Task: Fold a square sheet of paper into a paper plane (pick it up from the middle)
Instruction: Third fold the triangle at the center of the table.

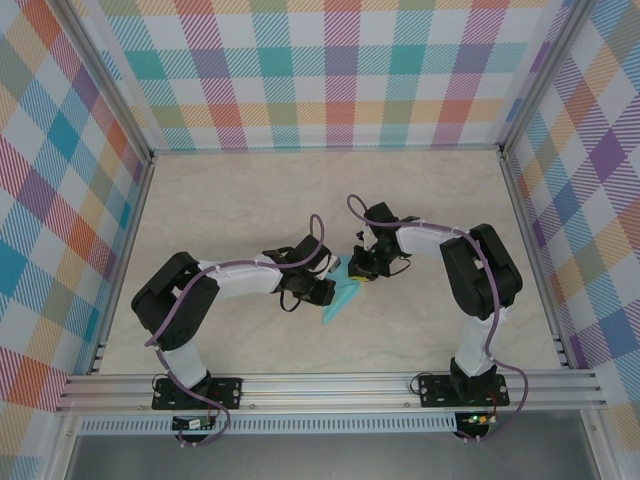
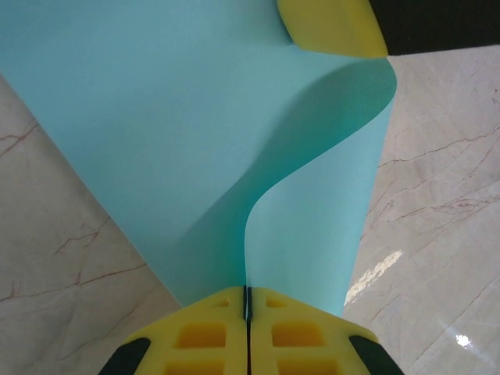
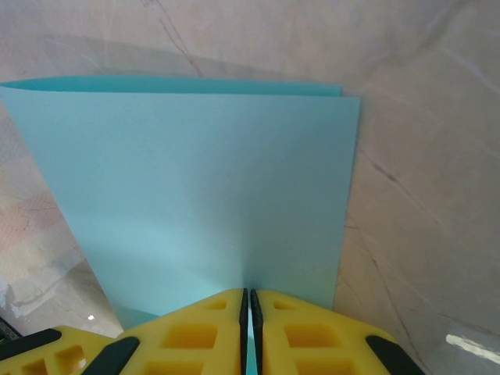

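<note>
The teal square sheet of paper (image 1: 338, 300) is folded and held just above the table between both arms. In the top view it narrows to a point toward the near left. My left gripper (image 1: 322, 291) is shut on its edge. In the left wrist view the sheet (image 2: 195, 141) curves up and away from my shut left gripper (image 2: 248, 301) toward a yellow finger (image 2: 332, 27) of the other gripper. My right gripper (image 1: 358, 268) is slightly open around the opposite edge. Its wrist view shows two flat layers of the paper (image 3: 195, 187) running out from the right gripper (image 3: 250, 301).
The marble-patterned table (image 1: 250, 200) is fenced by aluminium rails (image 1: 330, 385) and checked walls (image 1: 330, 70). Both arm bases (image 1: 195, 390) are bolted to the near rail. Bare tabletop lies all round the two grippers.
</note>
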Controlling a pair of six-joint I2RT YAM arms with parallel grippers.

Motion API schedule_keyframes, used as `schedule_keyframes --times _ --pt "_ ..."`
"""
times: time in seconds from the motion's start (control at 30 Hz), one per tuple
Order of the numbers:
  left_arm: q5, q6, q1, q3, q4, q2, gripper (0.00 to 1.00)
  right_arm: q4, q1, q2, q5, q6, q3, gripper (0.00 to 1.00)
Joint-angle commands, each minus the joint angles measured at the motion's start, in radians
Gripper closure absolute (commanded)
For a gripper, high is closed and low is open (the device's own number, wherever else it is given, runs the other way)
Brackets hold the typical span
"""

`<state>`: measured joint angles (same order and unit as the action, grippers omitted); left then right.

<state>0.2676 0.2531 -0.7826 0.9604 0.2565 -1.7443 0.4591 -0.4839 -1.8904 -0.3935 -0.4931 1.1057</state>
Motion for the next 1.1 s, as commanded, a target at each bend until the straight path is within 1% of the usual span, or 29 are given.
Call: schedule_keyframes --times 0.0,0.2,0.5,0.7,0.9,0.97,1.07 --pt "0.001 -0.016 0.009 0.019 -0.007 -0.014 0.94 0.034 0.0 -0.036 0.027 -0.011 -0.03 0.86" --pt "-0.004 -0.025 0.01 0.017 0.007 -0.032 0.94 0.034 0.0 -0.036 0.028 -0.013 -0.03 0.86" --pt "0.011 -0.025 0.01 0.01 -0.022 -0.05 0.94 0.028 -0.001 -0.029 0.019 -0.021 -0.033 0.86" --pt "0.01 -0.032 0.01 -0.002 -0.013 -0.054 0.95 0.035 0.0 -0.005 0.013 -0.029 -0.019 0.84" --pt "0.013 -0.028 0.01 -0.012 -0.023 -0.056 0.96 0.07 0.015 0.124 0.059 -0.052 0.013 0.78" --pt "0.019 -0.028 0.01 -0.01 -0.029 -0.058 0.96 0.071 0.03 0.182 0.083 -0.071 -0.001 0.76" --pt "0.028 -0.029 0.01 0.001 -0.026 -0.067 0.96 0.07 0.045 0.261 0.117 -0.092 -0.047 0.75"
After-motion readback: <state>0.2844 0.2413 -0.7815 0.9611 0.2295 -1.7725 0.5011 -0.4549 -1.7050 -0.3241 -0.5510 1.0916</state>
